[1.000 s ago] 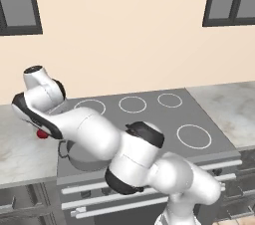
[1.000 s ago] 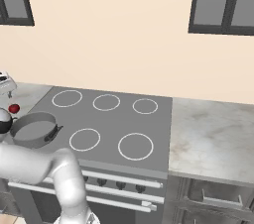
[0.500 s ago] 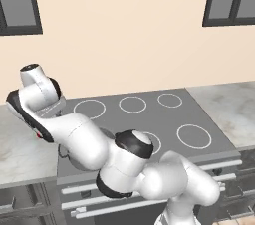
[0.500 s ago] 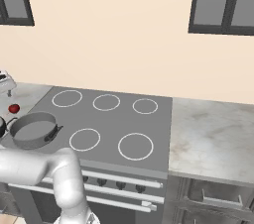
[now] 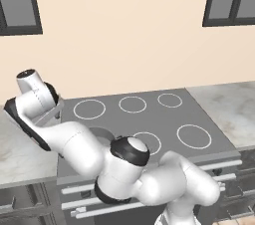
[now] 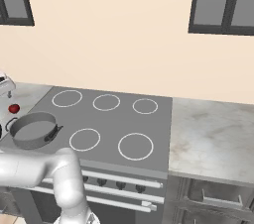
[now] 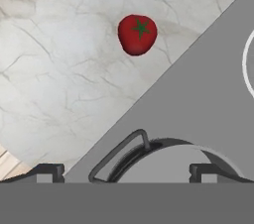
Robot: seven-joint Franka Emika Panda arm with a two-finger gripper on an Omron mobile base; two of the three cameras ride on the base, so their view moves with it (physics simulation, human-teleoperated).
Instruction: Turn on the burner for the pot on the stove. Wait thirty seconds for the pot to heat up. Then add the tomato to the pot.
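Note:
In the hand view the tomato [image 7: 137, 34], small and red with a green star top, lies on the marble counter [image 7: 54, 74] just off the stove's [image 7: 208, 104] edge. Below it the grey pot [image 7: 168, 161] shows its rim and one loop handle. My gripper [image 7: 126, 172] hangs above both, open wide, nothing between its dark fingertips [image 7: 47, 171]. From the right base view the pot [image 6: 33, 130] sits on the stove's [image 6: 114, 119] front left ring, with the tomato [image 6: 14, 108] on the counter behind and left of it. My arm hides most of the pot [image 5: 101, 133] in the left base view.
Dark knobs [image 6: 119, 184] run along the stove front above pale bar handles. A marble counter [image 6: 213, 139] stretches to the right of the stove. The wall stands close behind the rings. My white arm [image 5: 124, 169] covers the stove's front left.
My hand has moved slightly left and towards the front over the left counter, staying open. In the right base view it still shows at the left edge, with the tomato and pot still in view.

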